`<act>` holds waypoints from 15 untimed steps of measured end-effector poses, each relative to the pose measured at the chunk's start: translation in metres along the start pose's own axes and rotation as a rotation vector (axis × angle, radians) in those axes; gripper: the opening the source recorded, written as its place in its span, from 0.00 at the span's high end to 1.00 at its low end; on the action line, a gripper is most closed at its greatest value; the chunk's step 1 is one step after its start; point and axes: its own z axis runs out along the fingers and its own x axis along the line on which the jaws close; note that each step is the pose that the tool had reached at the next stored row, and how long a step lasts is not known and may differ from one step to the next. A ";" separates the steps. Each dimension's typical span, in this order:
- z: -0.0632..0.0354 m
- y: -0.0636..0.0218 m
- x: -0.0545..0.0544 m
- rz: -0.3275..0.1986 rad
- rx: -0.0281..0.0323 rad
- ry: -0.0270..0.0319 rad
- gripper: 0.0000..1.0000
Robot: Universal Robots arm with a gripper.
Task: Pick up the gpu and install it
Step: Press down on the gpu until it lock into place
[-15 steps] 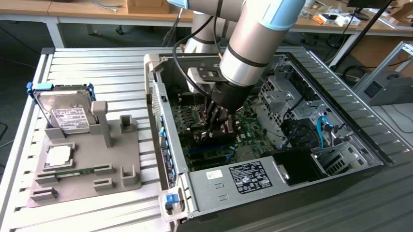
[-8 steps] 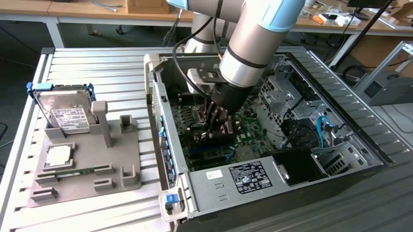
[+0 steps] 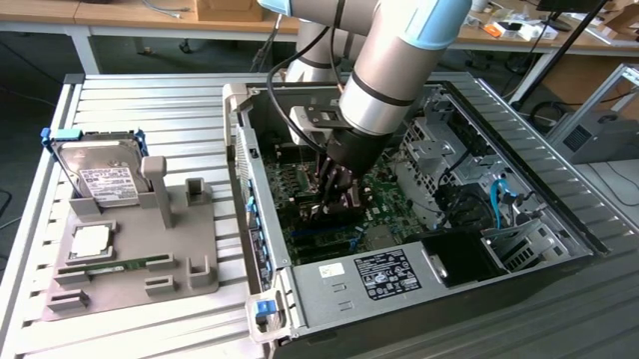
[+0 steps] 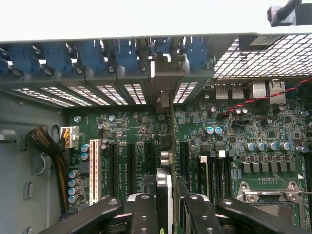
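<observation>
The gpu [image 4: 165, 146] appears edge-on in the wrist view as a thin upright card over the green motherboard [image 4: 126, 126]. Its silver end bracket [image 4: 162, 80] stands against the rear slot openings of the case. My gripper [image 4: 168, 207] is shut on the gpu, one black finger [image 4: 145, 212] on each side of the card's upper edge. In the exterior view my gripper [image 3: 334, 191] reaches straight down into the open computer case [image 3: 399, 277], low over the motherboard's expansion slots.
Blue slot latches [image 4: 92, 53] line the case's rear wall. A white slot [image 4: 94, 170], a cable bundle [image 4: 48, 146] and the processor socket [image 4: 273, 200] flank the card. Outside the case a grey fixture [image 3: 130, 254] holds a hard drive [image 3: 100, 176] and a RAM stick [image 3: 120, 265].
</observation>
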 end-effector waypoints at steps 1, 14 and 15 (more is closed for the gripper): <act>0.0002 0.0000 0.000 0.000 0.0000 -0.0002 0.73; 0.0005 -0.0001 0.000 0.000 -0.0001 -0.0005 0.66; -0.0007 0.0001 0.000 0.000 -0.0001 -0.0003 0.66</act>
